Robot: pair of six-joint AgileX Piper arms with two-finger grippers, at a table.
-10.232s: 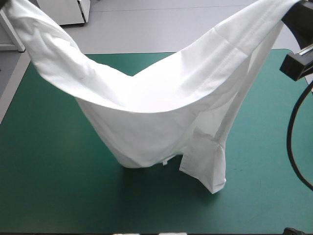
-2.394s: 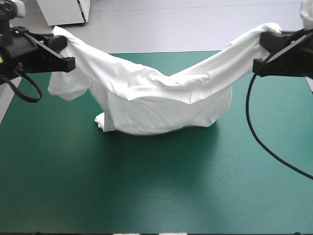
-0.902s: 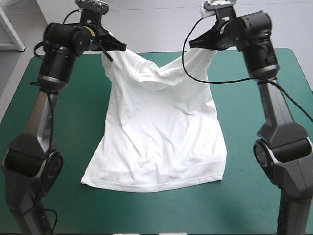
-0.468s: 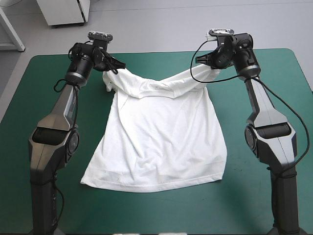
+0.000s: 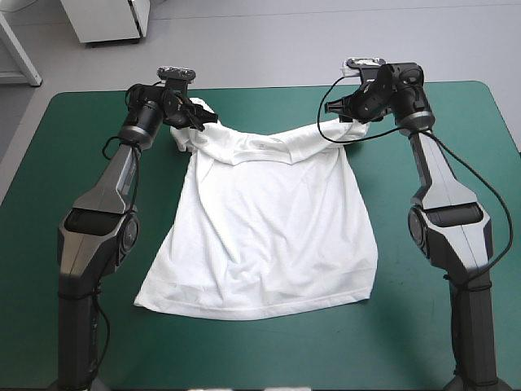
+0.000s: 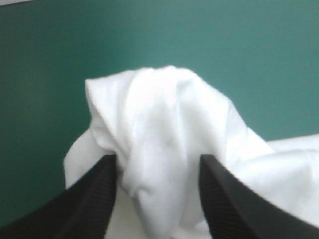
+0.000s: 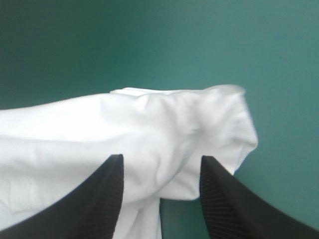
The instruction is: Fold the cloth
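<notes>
The white T-shirt (image 5: 269, 220) lies spread on the teal-green cover (image 5: 423, 326), hem toward the near edge, collar and shoulders bunched near the far edge. My left gripper (image 5: 195, 120) sits low at the shirt's far left shoulder. In the left wrist view its fingers (image 6: 94, 194) stand apart, open, with a bunched fold of T-shirt (image 6: 164, 114) between and ahead of them. My right gripper (image 5: 346, 110) is at the far right shoulder, also open (image 7: 162, 159), and a rumpled sleeve end of the T-shirt (image 7: 149, 124) lies between its fingers.
Bare cover shows on both sides of the shirt (image 5: 49, 204) and in a wide band along the near edge. Both arms reach forward over the table's sides, flanking the shirt.
Both arms have lowered the shirt's shoulders toward the far edge, and the shirt went from hanging to lying flat. The grippers moved down slightly from just before, and their fingers now stand apart.
</notes>
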